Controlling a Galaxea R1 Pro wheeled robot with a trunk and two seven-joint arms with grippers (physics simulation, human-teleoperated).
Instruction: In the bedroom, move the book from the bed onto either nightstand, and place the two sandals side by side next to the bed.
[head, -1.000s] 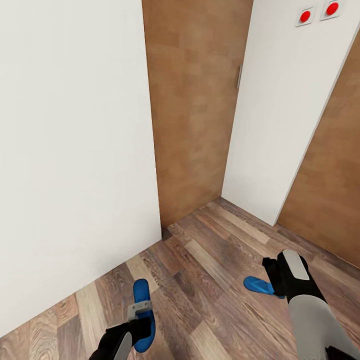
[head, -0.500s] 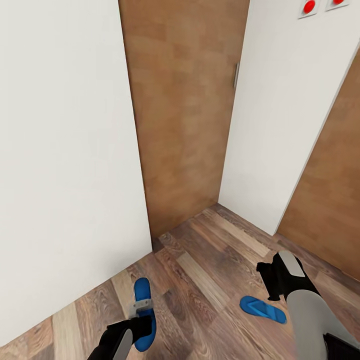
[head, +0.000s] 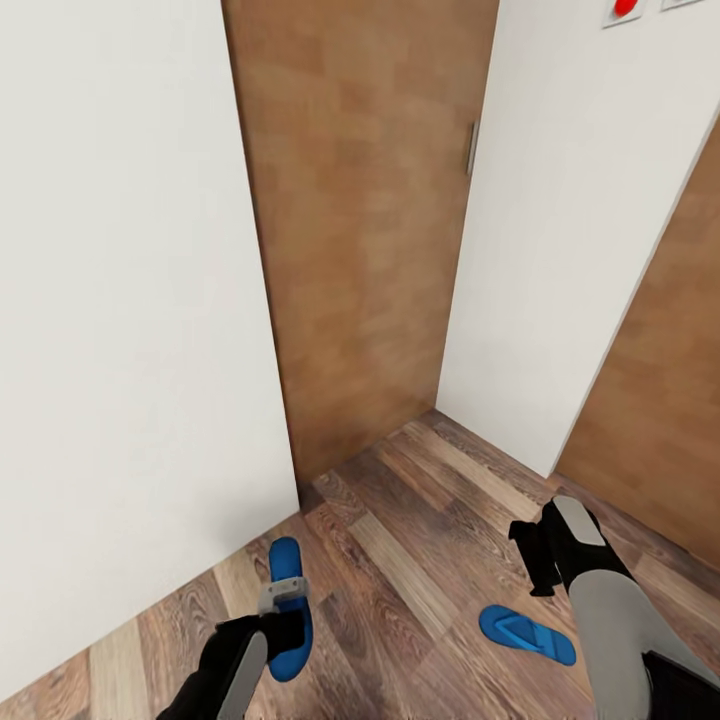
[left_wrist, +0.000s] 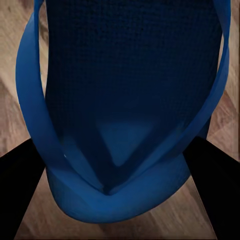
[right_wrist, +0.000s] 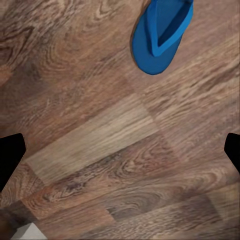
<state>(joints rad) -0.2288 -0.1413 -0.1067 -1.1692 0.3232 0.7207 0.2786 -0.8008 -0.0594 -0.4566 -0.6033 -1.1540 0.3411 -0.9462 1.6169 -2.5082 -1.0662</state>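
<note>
Blue sandal (head: 287, 620) clamped in the left gripper (head: 283, 600) above plank floor (head: 420, 560); second sandal (head: 527, 634) lies free beneath the wide-open right gripper (head: 540, 550); the carry likely continues bedward.

No legible text or labels.

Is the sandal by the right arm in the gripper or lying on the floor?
On the floor. The sandal lies flat on the wood planks, apart from the right gripper; in the right wrist view it lies beyond the open fingertips.
</note>
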